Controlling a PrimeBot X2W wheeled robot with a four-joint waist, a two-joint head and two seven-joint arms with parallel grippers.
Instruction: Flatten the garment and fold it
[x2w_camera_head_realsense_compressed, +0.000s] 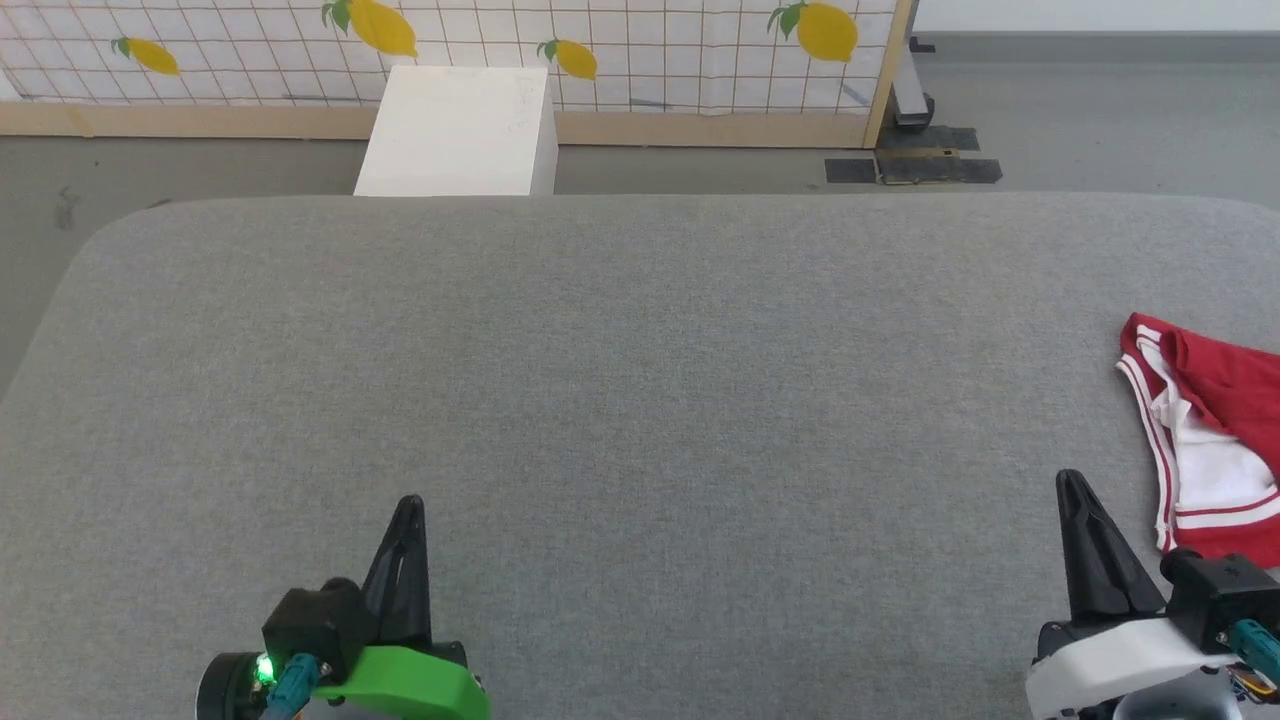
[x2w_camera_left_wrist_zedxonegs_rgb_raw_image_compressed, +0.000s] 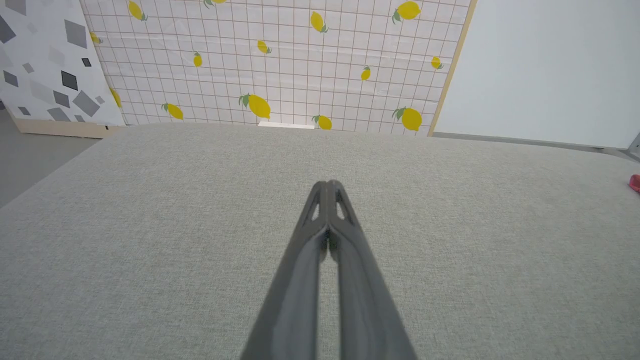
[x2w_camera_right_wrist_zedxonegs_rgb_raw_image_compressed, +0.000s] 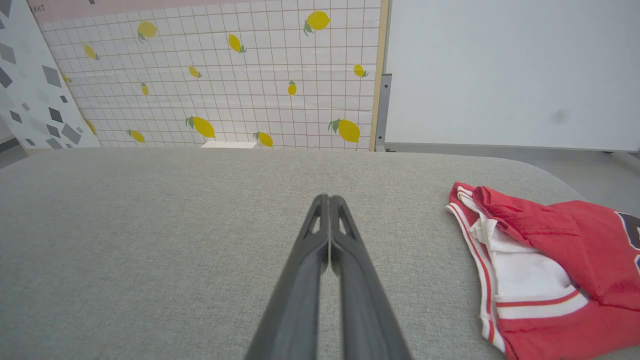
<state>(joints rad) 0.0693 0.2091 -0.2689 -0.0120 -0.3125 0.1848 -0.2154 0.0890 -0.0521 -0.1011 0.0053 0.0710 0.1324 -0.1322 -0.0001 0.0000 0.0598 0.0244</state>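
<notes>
Left end effector (x2w_camera_head_realsense_compressed: 410, 502) and right end effector (x2w_camera_head_realsense_compressed: 1069, 480) pressed together; garment (x2w_camera_head_realsense_compressed: 1222, 400) crumpled, red-and-white.

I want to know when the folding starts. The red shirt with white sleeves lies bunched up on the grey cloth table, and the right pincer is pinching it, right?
Not quite. The red shirt with white sleeves does lie bunched up on the grey cloth table, but the right pincer is shut on nothing, apart from it. The right wrist view shows this.

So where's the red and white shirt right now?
The red jersey shirt with white sleeves lies at the right edge of the grey cloth-covered table in the head view, just right of the shut right gripper.
</notes>
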